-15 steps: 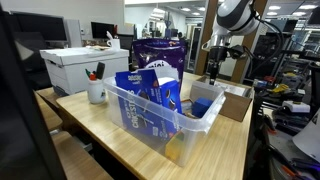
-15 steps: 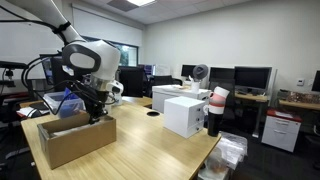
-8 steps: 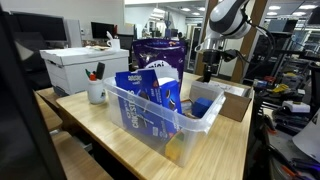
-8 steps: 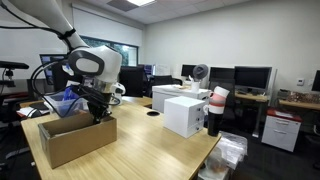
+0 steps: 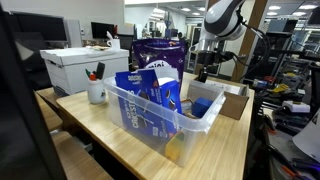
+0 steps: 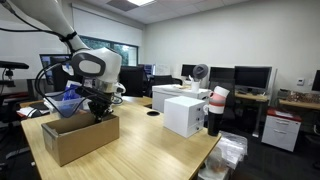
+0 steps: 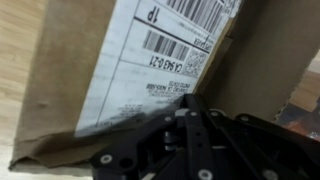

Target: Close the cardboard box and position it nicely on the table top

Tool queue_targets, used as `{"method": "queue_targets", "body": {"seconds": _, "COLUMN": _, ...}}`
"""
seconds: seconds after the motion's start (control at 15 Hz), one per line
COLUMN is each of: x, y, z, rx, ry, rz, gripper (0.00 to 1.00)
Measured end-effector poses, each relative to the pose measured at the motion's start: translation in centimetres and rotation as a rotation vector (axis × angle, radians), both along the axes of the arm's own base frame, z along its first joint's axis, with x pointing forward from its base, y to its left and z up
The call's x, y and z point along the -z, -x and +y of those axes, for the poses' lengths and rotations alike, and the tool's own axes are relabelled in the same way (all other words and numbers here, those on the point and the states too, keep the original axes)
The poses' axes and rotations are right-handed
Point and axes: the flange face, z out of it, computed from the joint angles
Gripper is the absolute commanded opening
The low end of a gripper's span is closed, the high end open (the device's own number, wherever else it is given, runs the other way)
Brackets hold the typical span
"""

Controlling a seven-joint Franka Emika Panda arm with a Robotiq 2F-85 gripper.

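Observation:
The cardboard box (image 5: 238,102) (image 6: 75,140) is brown and low, and it stands on the pale wooden table top (image 5: 95,128) (image 6: 150,152) behind the clear bin. My gripper (image 5: 205,74) (image 6: 100,114) hangs at the box's rim, pointing down into its open top. In the wrist view a box flap (image 7: 70,70) with a white shipping label (image 7: 150,55) fills the frame. The gripper (image 7: 190,102) is shut, its tips together at the label's edge with nothing seen between them. Whether the tips touch the flap I cannot tell.
A clear plastic bin (image 5: 165,125) of blue snack packs stands in front of the box. A white lidded file box (image 5: 80,65) (image 6: 185,112) and a mug (image 5: 96,92) with pens share the table. Desks, monitors and chairs surround it.
The arm has shifted a little sideways, gripper still shut. The box itself has slid a little with it.

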Motion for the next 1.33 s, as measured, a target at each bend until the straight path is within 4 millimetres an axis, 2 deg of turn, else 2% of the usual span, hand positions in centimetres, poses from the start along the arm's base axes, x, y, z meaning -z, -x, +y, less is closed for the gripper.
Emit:
{"method": "queue_targets", "body": {"seconds": 0.4, "x": -0.2, "y": -1.7, "z": 1.4, "rx": -0.057, "ry": -0.001, "rz": -0.050, "gripper": 0.03}}
{"method": "queue_targets", "body": {"seconds": 0.93, "x": -0.5, "y": -4.6, "z": 2.2, "rx": -0.015, "ry": 0.006, "rz": -0.151, "gripper": 0.03}}
{"method": "queue_targets", "body": {"seconds": 1.0, "x": -0.7, "y": -4.8, "z": 2.2, "rx": -0.009, "ry": 0.008, "rz": -0.156, "gripper": 0.29}}
{"method": "queue_targets", "body": {"seconds": 1.07, "x": -0.9, "y": -5.0, "z": 2.1, "rx": 0.007, "ry": 0.009, "rz": -0.159, "gripper": 0.29}}
{"method": "queue_targets", "body": {"seconds": 1.2, "x": -1.7, "y": -5.3, "z": 2.0, "rx": 0.041, "ry": 0.014, "rz": -0.164, "gripper": 0.40}}
{"method": "queue_targets", "body": {"seconds": 1.27, "x": -2.7, "y": -5.4, "z": 1.9, "rx": 0.064, "ry": 0.027, "rz": -0.169, "gripper": 0.47}}
{"method": "queue_targets", "body": {"seconds": 1.33, "x": -4.0, "y": -5.4, "z": 1.8, "rx": 0.086, "ry": 0.043, "rz": -0.177, "gripper": 0.58}}
